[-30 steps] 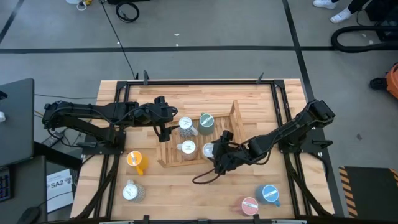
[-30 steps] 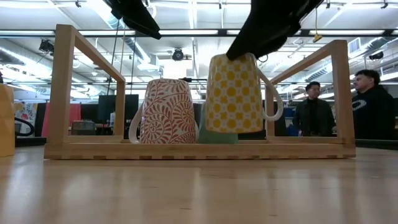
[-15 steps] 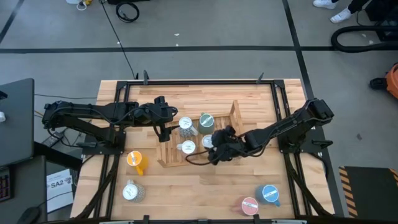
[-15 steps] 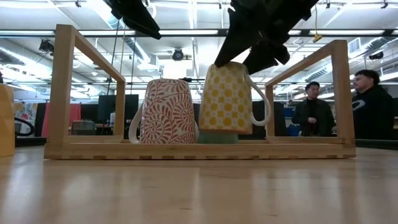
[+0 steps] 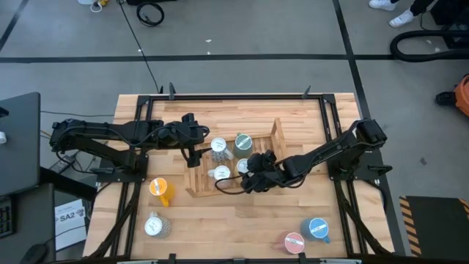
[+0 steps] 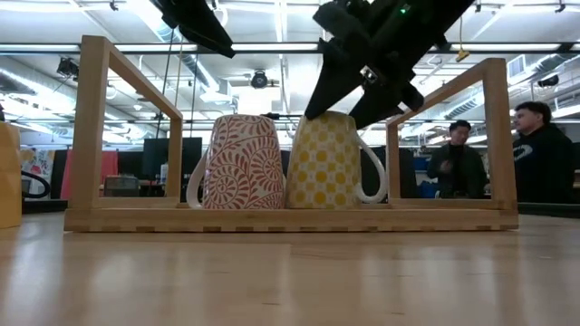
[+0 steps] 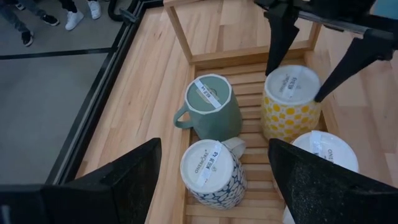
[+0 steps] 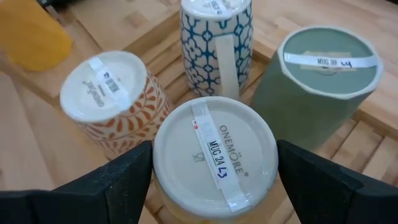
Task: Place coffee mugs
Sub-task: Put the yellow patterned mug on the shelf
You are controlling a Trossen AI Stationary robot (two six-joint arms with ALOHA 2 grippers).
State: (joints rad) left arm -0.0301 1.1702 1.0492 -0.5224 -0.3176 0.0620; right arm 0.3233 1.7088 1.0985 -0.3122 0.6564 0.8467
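Note:
A wooden rack (image 5: 278, 136) in the middle of the table holds several mugs, all mouth down: blue-patterned (image 5: 218, 147), green (image 5: 243, 141), orange-patterned (image 5: 220, 174) and yellow-checked (image 5: 245, 167). My right gripper (image 5: 251, 167) is over the yellow-checked mug (image 8: 214, 152), one finger on each side. My left gripper (image 5: 195, 150) hangs open above the rack's left end, touching nothing. On the table stand an orange mug (image 5: 159, 189), a speckled grey mug (image 5: 154, 226), a pink mug (image 5: 293, 240) and a blue mug (image 5: 317, 229). My right gripper holds the yellow-checked mug by its upturned base end (image 6: 331, 119), pinched between the two fingers (image 8: 124, 180). The fingers slant down at it from above and from the table's right. The mug stands upright, mouth down, on the rack's slats (image 6: 299, 215) beside the orange-patterned mug (image 6: 243, 163).
The rack has tall end frames (image 6: 100, 127) and a slatted floor (image 7: 249, 71), with bare slats toward its right end. A black cable (image 5: 231, 189) loops from my right arm near the rack. People stand in the room beyond the table (image 6: 544, 149).
My right gripper has carried the yellow-checked mug toward the table's far edge and down. The mug hung lifted and tilted above the rack; now it stands level on the slats in front of the green mug, close to the orange-patterned one.

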